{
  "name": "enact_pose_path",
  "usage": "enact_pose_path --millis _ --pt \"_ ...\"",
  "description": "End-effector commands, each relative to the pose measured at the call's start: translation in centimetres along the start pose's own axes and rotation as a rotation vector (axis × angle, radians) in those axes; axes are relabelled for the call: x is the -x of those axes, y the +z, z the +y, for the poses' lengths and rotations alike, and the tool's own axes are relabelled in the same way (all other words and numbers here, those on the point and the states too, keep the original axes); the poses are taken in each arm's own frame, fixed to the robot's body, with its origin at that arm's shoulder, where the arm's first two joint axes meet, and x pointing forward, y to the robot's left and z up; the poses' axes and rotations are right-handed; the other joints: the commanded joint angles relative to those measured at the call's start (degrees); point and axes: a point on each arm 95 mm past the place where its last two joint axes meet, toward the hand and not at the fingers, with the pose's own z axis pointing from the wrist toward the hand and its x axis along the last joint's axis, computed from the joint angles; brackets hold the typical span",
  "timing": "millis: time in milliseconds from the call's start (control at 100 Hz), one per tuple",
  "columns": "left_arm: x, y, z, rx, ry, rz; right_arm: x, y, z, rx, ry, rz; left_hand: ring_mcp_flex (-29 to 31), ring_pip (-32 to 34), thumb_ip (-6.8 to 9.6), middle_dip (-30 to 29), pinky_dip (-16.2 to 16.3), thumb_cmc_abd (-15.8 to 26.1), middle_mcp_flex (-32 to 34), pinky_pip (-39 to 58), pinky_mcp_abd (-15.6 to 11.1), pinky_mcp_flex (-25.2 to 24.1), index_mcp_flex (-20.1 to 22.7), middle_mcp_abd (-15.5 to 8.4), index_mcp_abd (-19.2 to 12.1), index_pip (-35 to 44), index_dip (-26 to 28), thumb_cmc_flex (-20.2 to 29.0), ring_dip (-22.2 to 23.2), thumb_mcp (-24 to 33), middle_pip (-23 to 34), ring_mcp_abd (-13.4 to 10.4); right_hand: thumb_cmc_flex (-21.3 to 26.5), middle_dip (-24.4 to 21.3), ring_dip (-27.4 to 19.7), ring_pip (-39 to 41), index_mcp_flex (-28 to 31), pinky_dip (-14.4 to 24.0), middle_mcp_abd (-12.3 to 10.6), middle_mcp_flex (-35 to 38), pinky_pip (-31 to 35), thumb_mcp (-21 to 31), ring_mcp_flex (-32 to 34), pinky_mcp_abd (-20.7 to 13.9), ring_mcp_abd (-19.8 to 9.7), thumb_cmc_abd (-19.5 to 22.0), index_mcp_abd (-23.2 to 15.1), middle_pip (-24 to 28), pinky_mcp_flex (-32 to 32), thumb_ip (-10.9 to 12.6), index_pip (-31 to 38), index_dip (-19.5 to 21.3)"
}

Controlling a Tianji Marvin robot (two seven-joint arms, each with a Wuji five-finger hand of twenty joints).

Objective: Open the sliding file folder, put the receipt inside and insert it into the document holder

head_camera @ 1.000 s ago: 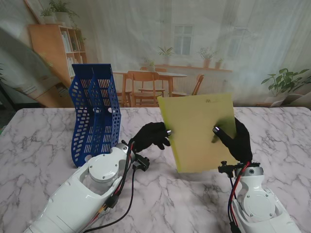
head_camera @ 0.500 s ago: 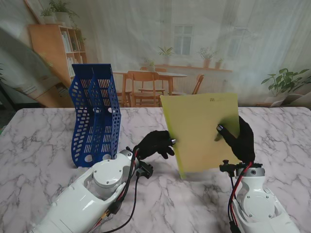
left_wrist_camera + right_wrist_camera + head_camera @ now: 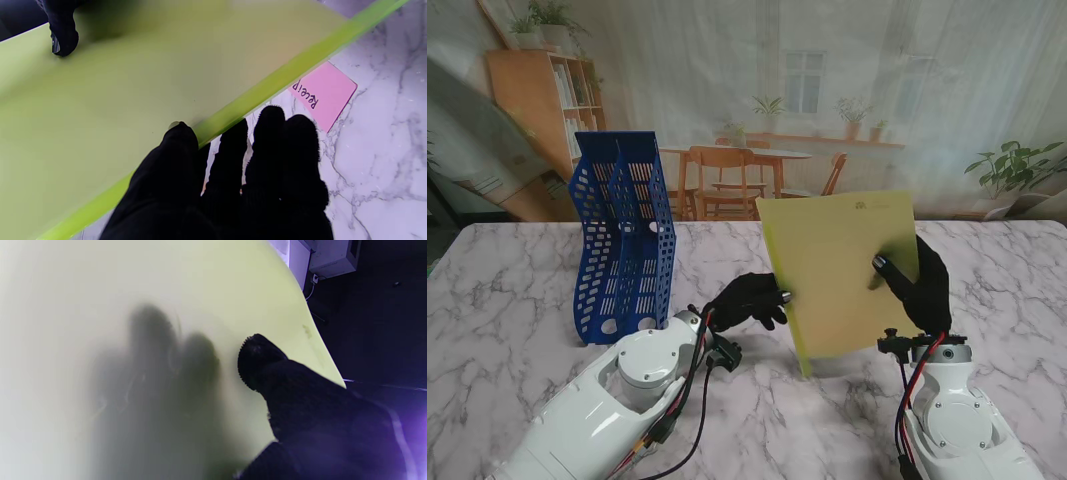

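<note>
A yellow-green file folder [image 3: 837, 270] stands upright over the middle of the table, tilted a little. My right hand [image 3: 917, 285] is shut on its right side, with the thumb on the front and the fingers showing as shadows through the sheet [image 3: 133, 290]. On the folder's left edge my left hand [image 3: 749, 298] pinches, thumb on the face and fingers behind the green spine [image 3: 273, 83]. A pink receipt [image 3: 325, 91] lies flat on the table beyond the folder; the stand view hides it. The blue mesh document holder [image 3: 622, 235] stands upright at the left.
The marble table [image 3: 527, 300] reaches to both sides. My left arm and its cables [image 3: 642, 370] lie between me and the document holder. A printed room backdrop closes the far edge.
My left hand slid nearer to me along the folder's left edge. The folder shifted slightly right. The right hand kept its hold.
</note>
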Motion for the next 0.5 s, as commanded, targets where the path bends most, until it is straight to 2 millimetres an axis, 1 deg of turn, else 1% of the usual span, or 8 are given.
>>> enact_pose_path --millis 0,300,490 --pt "0.2 0.1 0.6 0.034 0.000 -0.014 -0.6 0.5 -0.3 0.007 0.019 0.018 1.27 1.93 1.04 2.04 0.95 0.61 2.20 2.08 -2.71 0.83 2.83 -2.40 -3.49 6.50 0.95 4.15 0.45 5.50 2.59 1.02 4.75 1.50 0.74 2.98 2.15 0.26 -3.12 0.51 1.37 3.56 2.43 -2.46 -2.08 4.46 -10.64 4.32 0.31 1.43 3.96 2.89" --pt "-0.7 0.2 0.9 0.044 0.000 0.008 -2.3 2.0 -0.3 0.001 0.058 0.079 1.80 2.01 1.10 1.75 0.83 0.63 2.64 2.22 -3.06 1.61 3.10 -2.41 -3.62 6.65 0.86 4.15 0.45 5.23 2.63 0.91 4.70 1.60 0.84 3.02 2.20 0.22 -3.30 0.59 1.38 3.50 2.47 -2.55 -2.23 4.47 -10.76 4.34 0.48 1.45 4.13 2.84" --pt "-0.8 0.2 1.3 0.059 -0.003 0.015 -3.5 2.8 -0.3 0.001 0.074 0.120 1.88 1.93 1.15 1.55 0.72 0.62 2.66 2.21 -3.07 1.71 3.18 -2.34 -3.57 6.61 0.76 4.13 0.39 5.16 2.59 0.96 4.67 1.68 0.89 3.04 2.25 0.18 -3.42 0.60 1.36 3.47 2.49 -2.73 -2.38 4.59 -10.99 4.34 0.61 1.47 4.20 2.87"
